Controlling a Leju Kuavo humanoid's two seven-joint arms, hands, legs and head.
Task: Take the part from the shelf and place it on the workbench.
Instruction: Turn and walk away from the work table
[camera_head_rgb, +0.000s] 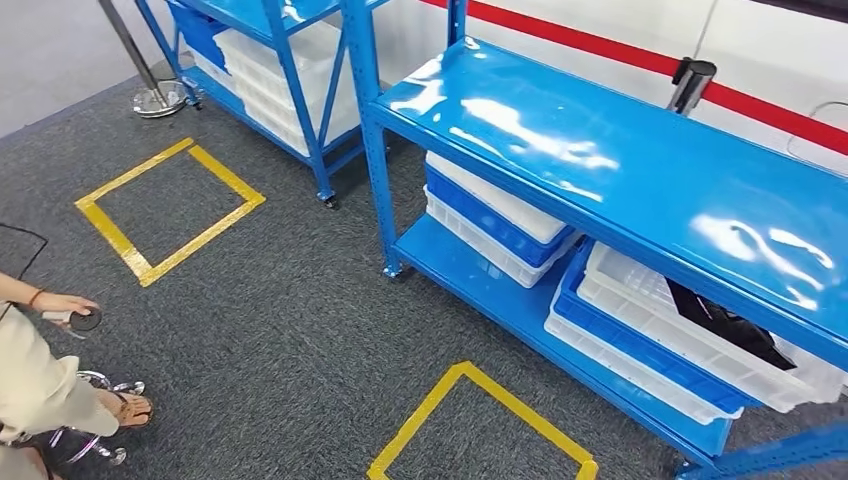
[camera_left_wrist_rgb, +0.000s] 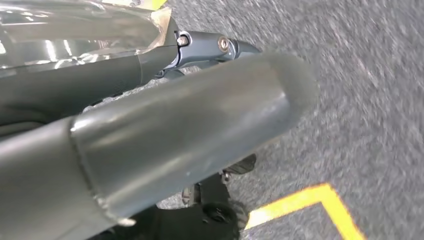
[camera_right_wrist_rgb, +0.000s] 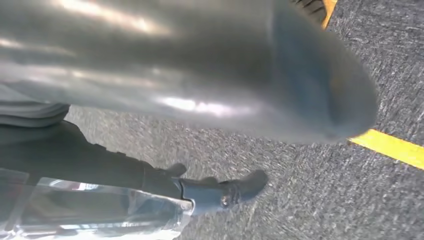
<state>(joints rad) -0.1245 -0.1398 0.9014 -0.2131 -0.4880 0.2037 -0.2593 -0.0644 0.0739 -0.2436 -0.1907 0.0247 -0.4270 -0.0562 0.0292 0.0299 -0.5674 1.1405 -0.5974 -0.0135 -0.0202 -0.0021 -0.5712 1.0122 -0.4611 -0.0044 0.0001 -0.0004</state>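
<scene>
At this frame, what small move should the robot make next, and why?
Probably step toward the blue shelf, into the yellow floor square in front of it. The dark part lies in the white bin on the lower level, and both wrist views show carpet, suggesting hanging arms.

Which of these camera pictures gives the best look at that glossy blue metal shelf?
The head view: the glossy blue metal shelf spans it, with white and blue plastic crates beneath. Both wrist views look at grey carpet and yellow tape instead.
</scene>
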